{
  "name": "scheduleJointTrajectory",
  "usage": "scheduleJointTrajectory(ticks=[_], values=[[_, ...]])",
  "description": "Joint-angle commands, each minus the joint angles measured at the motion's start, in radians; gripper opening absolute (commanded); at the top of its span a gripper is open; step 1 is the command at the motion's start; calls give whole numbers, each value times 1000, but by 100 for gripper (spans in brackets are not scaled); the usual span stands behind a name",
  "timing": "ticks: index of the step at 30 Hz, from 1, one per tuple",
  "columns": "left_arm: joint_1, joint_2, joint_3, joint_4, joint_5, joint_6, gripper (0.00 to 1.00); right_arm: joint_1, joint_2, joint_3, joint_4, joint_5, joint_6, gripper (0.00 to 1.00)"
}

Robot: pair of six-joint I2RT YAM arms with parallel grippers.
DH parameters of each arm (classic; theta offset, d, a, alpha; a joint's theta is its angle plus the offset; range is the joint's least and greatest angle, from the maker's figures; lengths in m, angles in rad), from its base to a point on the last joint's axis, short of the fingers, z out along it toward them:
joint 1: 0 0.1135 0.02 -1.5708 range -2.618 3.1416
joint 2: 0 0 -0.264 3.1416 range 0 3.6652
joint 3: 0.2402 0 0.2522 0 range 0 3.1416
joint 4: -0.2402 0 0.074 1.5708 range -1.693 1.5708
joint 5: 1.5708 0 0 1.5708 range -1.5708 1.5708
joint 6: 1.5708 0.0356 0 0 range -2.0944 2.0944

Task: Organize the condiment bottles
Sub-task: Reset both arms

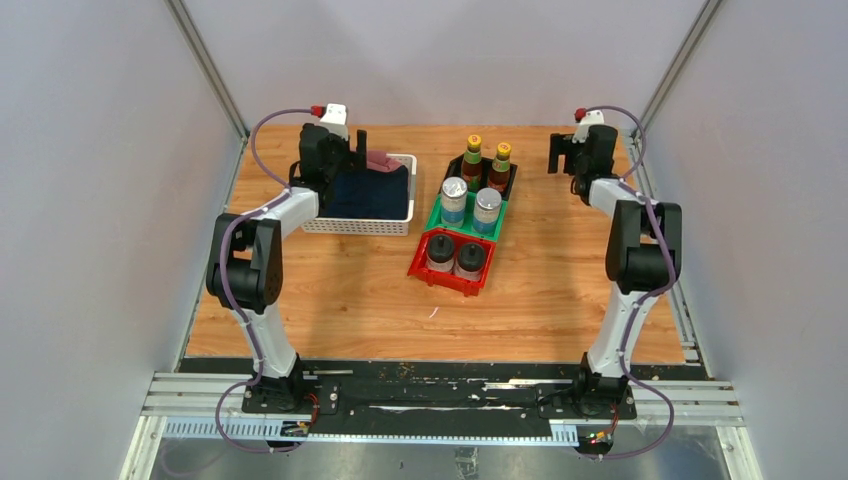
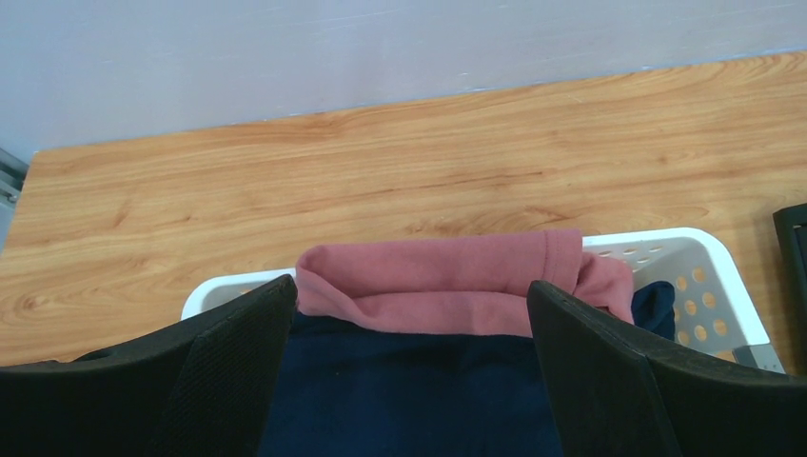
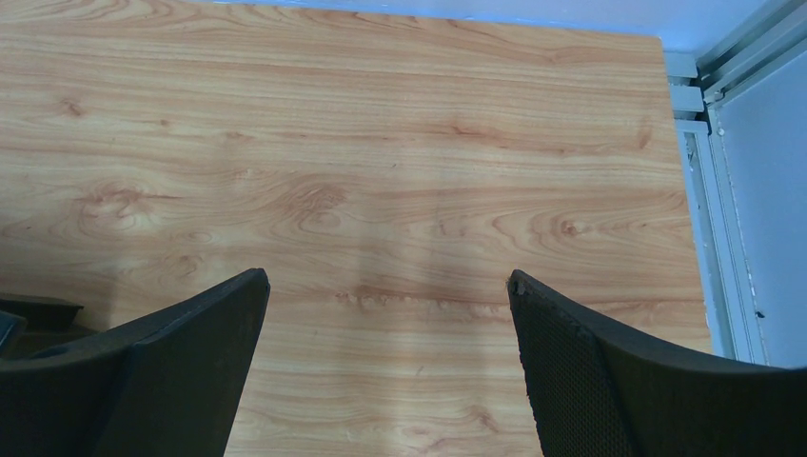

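Observation:
In the top view two slim dark yellow-capped sauce bottles [image 1: 473, 160] [image 1: 500, 165] stand in the black bin [image 1: 510, 183]. Two silver-lidded blue-labelled shakers [image 1: 454, 200] [image 1: 487, 209] stand in the green bin [image 1: 436, 213]. Two black-lidded pale jars [image 1: 441, 252] [image 1: 470, 259] stand in the red bin [image 1: 421, 266]. My left gripper [image 1: 352, 150] is open and empty over the white basket [image 1: 360, 226]; in its wrist view [image 2: 411, 295] it hangs above pink and navy cloth. My right gripper [image 1: 560, 152] is open and empty over bare table at the far right [image 3: 385, 286]. No bottle shows in either wrist view.
The white basket [image 2: 709, 262] holds folded navy cloth [image 2: 409, 395] and pink cloth [image 2: 447, 286]. The three bins sit in a slanted row mid-table. Grey walls close in the table on three sides; a metal rail [image 3: 718, 248] runs along the right edge.

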Motion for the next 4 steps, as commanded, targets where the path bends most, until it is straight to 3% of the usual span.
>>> scheduleJointTrajectory(ticks=[1, 4], values=[[7, 7, -13, 37, -6, 3, 100, 32, 24, 50, -57, 88, 11, 100], [7, 5, -13, 37, -7, 8, 100, 32, 8, 7, 1, 86, 25, 100]])
